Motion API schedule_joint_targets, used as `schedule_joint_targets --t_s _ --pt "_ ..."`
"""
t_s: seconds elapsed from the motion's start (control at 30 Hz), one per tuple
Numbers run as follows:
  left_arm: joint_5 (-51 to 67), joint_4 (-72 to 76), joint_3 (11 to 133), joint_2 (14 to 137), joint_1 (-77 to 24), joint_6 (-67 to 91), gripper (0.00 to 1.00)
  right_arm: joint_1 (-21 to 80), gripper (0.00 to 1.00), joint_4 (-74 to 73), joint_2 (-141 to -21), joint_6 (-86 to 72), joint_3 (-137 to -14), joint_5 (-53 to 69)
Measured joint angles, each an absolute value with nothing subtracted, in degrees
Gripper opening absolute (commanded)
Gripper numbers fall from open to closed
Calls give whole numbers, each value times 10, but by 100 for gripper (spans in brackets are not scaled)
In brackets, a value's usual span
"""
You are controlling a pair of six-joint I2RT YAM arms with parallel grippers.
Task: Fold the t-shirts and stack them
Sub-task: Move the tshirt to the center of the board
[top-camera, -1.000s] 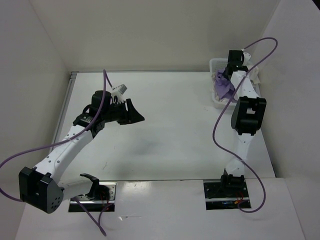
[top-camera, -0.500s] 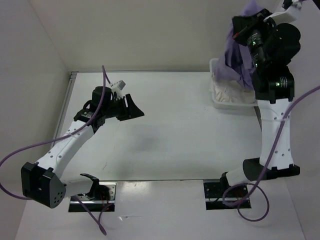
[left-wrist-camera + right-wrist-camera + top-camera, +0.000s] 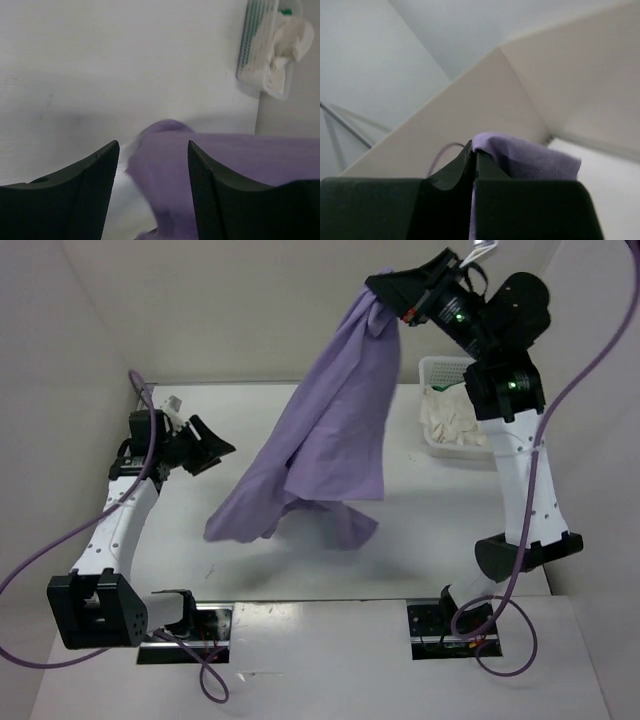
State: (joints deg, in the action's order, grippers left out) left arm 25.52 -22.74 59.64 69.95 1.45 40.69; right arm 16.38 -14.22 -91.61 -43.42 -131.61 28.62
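The lavender t-shirt (image 3: pixel 330 430) hangs in a long drape from my right gripper (image 3: pixel 386 292), which is raised high over the back of the table and shut on a pinch of its cloth (image 3: pixel 530 160). The shirt's lower end trails on the tabletop near the middle. My left gripper (image 3: pixel 210 445) stands open at the left, facing the shirt and apart from it. In the left wrist view the purple cloth (image 3: pixel 225 170) lies past the open gripper (image 3: pixel 152 165). An off-white t-shirt (image 3: pixel 450 420) lies in the basket, and a bit of green cloth (image 3: pixel 286 11) shows beside it.
The white mesh basket (image 3: pixel 440 361) stands at the back right corner of the table, against the right wall. Light walls close the table in at the left, back and right. Purple cables loop from both arms.
My right arm has lifted the lavender shirt out of the basket and swung it up and to the left, so it now drapes down to the table. My left arm has drawn back to the left.
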Motion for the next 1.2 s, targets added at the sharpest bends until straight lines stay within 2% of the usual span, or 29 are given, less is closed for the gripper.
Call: schedule_joint_targets --t_s 0.13,0.27,0.37,0.53,0.67,0.77,0.87,0.97,1.1,1.2 --pt "250 -246 605 700 67 405 65 164 2 -137 -922 -428 -1188 290" --pt "238 -261 626 700 69 393 65 169 2 -160 -987 -402 -1146 278" --pt "220 -275 640 700 67 377 65 187 1 -233 -1102 -366 -1224 232" --pt "186 -289 653 700 22 355 65 270 1 -319 -1310 -344 -1467 172" --pt "175 -304 653 694 3 345 65 368 0 -365 -1358 -340 -1549 145" --pt "174 -308 653 686 4 345 65 429 0 -379 -1327 -314 -1562 110" --pt "183 -306 653 684 3 345 65 428 0 -371 -1208 -292 -1458 84" --pt "194 -309 662 685 3 346 65 331 0 -351 -1060 -291 -1344 98" --pt "214 -296 677 686 2 348 65 129 0 -329 -955 -294 -1329 92" --pt "230 -282 677 693 -1 350 65 105 0 -325 -923 -295 -1345 96"
